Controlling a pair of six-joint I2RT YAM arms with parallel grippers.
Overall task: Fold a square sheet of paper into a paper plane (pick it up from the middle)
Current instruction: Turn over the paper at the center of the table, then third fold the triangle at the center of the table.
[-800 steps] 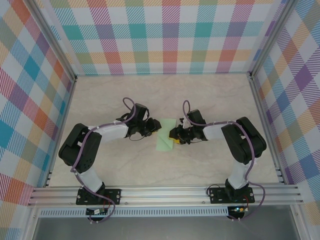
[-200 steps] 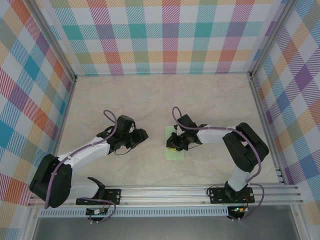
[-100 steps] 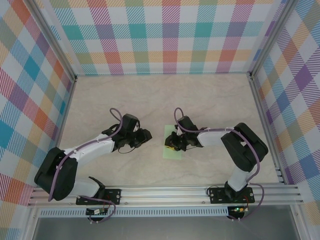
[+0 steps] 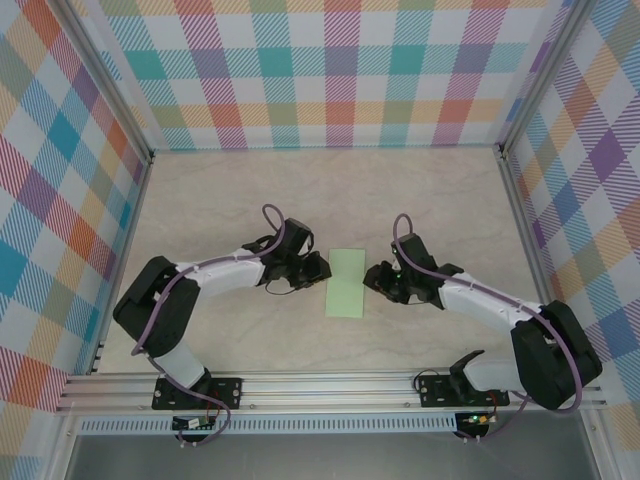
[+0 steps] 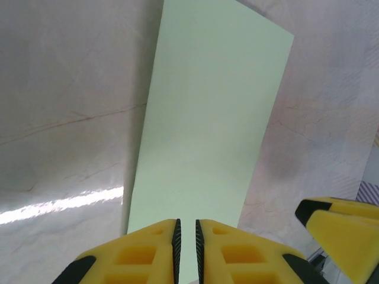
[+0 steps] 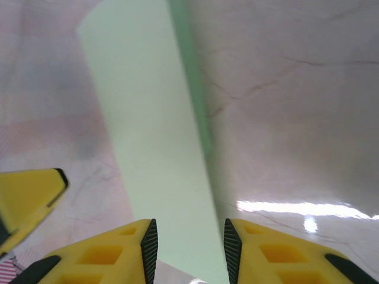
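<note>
Sheet of paper (image 4: 346, 283): pale green, lying flat mid-table as a narrow upright rectangle, not a square, so it reads as doubled over on itself. The right wrist view (image 6: 148, 136) shows a darker strip down one long side, probably the layered edge or the fold; I cannot say which. No wings or nose yet.

Left gripper (image 4: 318, 268): just beside the sheet's left long edge. In its own camera (image 5: 186, 228) the jaws are all but closed, with only a slit between the pads. They sit over the near edge of the paper with nothing visibly pinched.

Right gripper (image 4: 372, 277): near the right long edge, with a sliver of tabletop (image 4: 250, 200) between. Its jaws stand partly apart (image 6: 189, 228), with paper showing through the gap, and it holds nothing.

Step, as judged: the centre fold is made and pressed, and both arms are free of the sheet. It is early in the task.

The next move likely calls for getting a fingertip under the top layer to reopen it, or for turning a corner down to the crease. The paper is thin on a smooth top, so one gripper should pin it while the other lifts, or it will slide.
</note>
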